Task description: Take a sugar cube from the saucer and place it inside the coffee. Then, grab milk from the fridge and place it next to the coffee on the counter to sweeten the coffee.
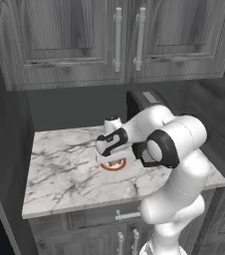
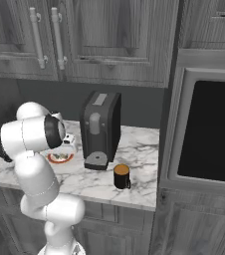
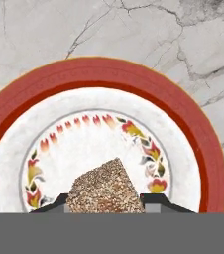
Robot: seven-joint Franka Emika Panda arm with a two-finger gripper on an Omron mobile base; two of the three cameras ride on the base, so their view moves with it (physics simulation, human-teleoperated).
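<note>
Tan sugar cube seen at saucer centre, directly between spread end effector fingertips; closing judged next.

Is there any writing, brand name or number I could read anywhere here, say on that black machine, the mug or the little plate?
None can be read.
Coffee machine: plain grey panels, no lettering.
Coffee mug: no label.
Saucer: only painted flowers and leaves around the sugar cube, no words.
Cabinets: bare wood grain.
</note>
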